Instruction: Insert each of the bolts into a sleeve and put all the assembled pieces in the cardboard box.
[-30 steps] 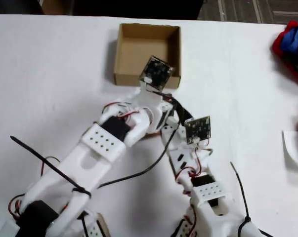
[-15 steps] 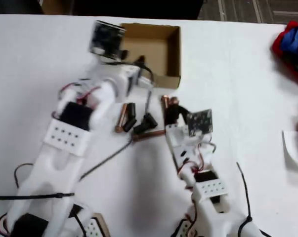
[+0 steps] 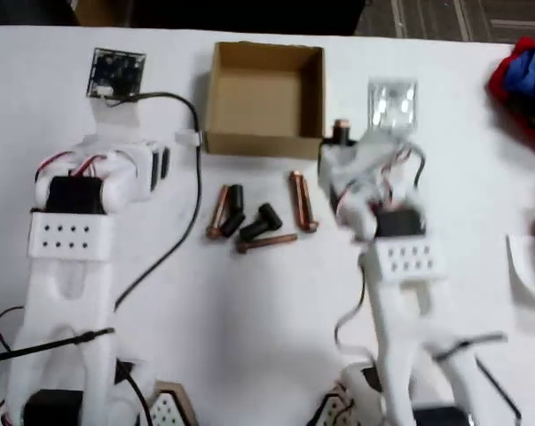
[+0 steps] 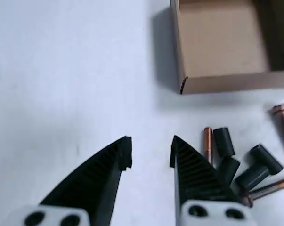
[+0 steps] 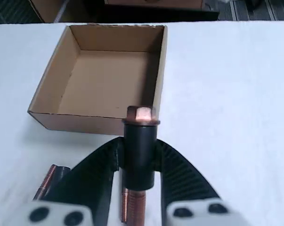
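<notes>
1. A white table (image 3: 249, 337) takes up most of the scene, with dark flooring (image 3: 427, 16) seen past its far edge. A heap of red and blue cloth (image 3: 523, 71) is cut off by the side of the high view.
2. The loose parts in front of the box are hard to count. Black cylindrical sleeves (image 3: 235, 197) and copper-coloured bolts (image 3: 301, 201) lie bunched together, several of them touching.
3. In the left wrist view one bolt is cut off at the frame edge, and a sleeve is partly hidden behind a finger of that arm's gripper. In the right wrist view a loose bolt (image 5: 45, 181) is half hidden behind a black finger.
4. An open-topped brown cardboard box (image 3: 263, 145) stands at the far middle of the table. Inside it, bare cardboard floor is seen.
5. The left gripper (image 4: 150, 153) is held with its black toothed fingers spread apart over bare table, beside the box and the loose parts.
6. The right gripper (image 5: 138, 151) is pinched on an assembled piece (image 5: 139, 141). This is a black sleeve held upright, with the bolt's copper head above it and the threaded shank below.
7. The piece is held outside the box, just beside its near right corner. Whether it touches the table cannot be told.
</notes>
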Robot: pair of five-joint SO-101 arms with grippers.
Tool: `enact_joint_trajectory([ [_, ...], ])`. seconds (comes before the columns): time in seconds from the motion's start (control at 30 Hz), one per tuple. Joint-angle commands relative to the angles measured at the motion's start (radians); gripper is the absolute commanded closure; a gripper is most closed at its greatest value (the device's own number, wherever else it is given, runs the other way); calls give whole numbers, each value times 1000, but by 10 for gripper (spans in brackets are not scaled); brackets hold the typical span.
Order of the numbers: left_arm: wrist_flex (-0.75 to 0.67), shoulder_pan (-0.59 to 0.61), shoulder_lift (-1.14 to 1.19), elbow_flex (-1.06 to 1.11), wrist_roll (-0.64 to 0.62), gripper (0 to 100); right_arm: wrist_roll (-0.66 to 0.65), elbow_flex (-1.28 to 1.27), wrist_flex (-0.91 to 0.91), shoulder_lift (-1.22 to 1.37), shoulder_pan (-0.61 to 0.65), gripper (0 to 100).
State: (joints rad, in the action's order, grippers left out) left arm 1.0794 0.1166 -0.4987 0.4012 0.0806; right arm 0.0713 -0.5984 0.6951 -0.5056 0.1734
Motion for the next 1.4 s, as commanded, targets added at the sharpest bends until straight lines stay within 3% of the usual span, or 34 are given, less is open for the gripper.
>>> enact_joint_trajectory([
  [0.0, 21, 49, -32, -31, 29, 846, -5, 302, 111, 197, 21, 978],
  [0.17, -46, 126, -40, 91, 31, 846, -41, 741, 286, 590, 50, 978],
  [0.37, -55, 152, -32, 180, 37, 846, -48, 1613, 602, 1122, 51, 978],
  [0.47, -97, 150, -32, 209, 37, 846, -143, 1982, 648, 1372, 65, 978],
  [0.57, -138, 153, -32, 245, 37, 846, -157, 2177, 664, 1550, 70, 978],
  [0.87, -210, 153, -38, 351, 37, 846, -6, 2203, 579, 1641, 54, 978],
  [1.37, -224, 150, -38, 360, 37, 846, -2, 1979, 420, 1639, 44, 978],
])
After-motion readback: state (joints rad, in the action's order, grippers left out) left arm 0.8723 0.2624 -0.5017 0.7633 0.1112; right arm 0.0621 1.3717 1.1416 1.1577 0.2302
